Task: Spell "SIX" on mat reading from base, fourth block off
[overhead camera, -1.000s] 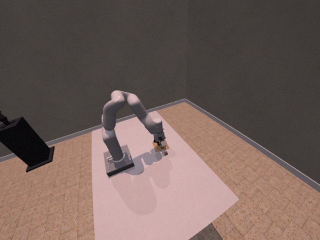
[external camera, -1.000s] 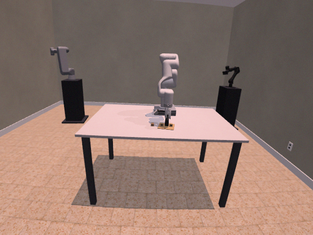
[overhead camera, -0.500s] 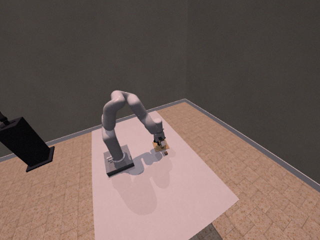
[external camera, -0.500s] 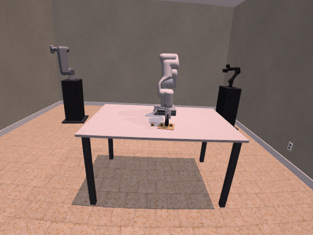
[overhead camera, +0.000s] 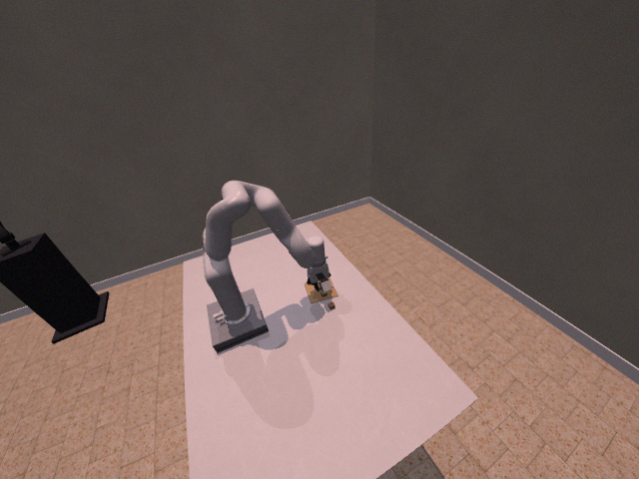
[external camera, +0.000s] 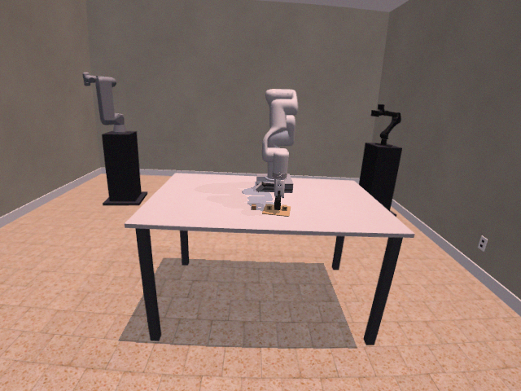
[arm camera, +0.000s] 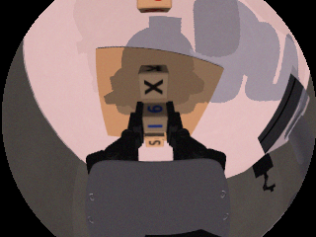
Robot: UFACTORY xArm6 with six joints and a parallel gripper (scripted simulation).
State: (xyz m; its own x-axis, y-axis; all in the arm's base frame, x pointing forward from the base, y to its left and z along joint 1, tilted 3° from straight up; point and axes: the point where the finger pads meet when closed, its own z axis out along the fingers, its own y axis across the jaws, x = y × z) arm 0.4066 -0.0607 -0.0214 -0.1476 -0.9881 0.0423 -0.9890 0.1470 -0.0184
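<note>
We have the hand low over the mat, its fingers clamped on the I block. This block is btw. the two others of the word: the X block lies to the right of the hand, as seen from the robot's base, and the S block to the left. So the order looks OK for "SIX", we think. The move turns on this gap: the I must go straight down in line w/ both neighbours, and the fingers, which stand across the row, must then open w/o pushing it. The fourth block lies on the worktop, off the mat, beyond the X.

Hard to see: if the I block already touches the mat, we cannot tell, bc. the fingers hide its lower part in the ext. view. In the wrist view the S block is partly covered by the held block, so its exact dist. and angle are not sure. The fourth block is cut by the frame there, and its letter is not readable. From the top, the hand hides the S and I blocks.
</note>
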